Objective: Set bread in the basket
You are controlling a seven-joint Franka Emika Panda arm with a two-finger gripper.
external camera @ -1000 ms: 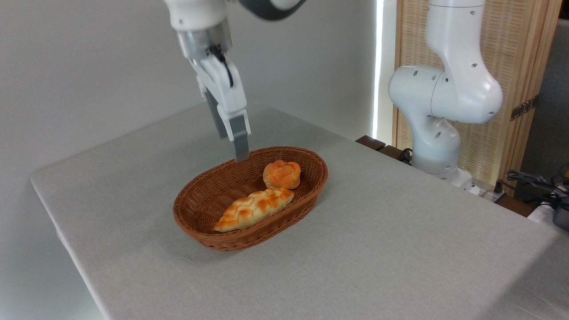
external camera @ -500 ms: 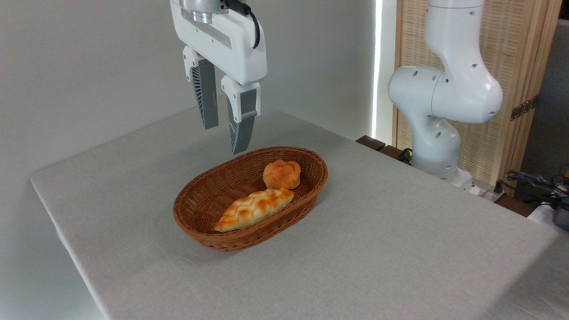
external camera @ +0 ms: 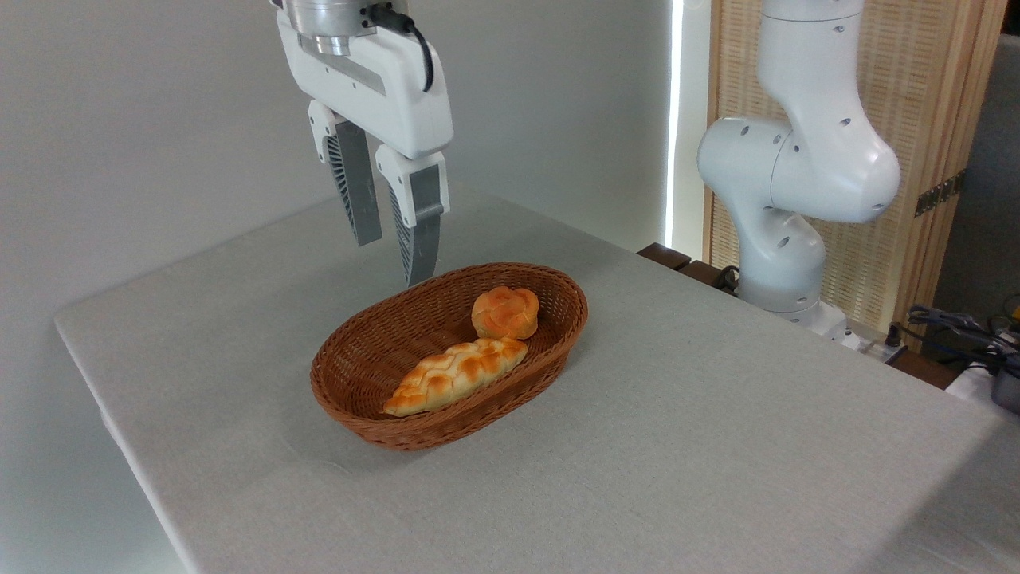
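Fingers (external camera: 358, 199) apart, empty; basket (external camera: 374, 399) holds bread (external camera: 505, 312).

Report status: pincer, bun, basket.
Pincer open, empty, above the basket's far-left rim. Bun inside basket, touching braided loaf. Nothing in the way.

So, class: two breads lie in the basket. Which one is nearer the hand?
The long braided loaf, at the basket's near side. The round knotted bun lies behind it, farther from the open hand.
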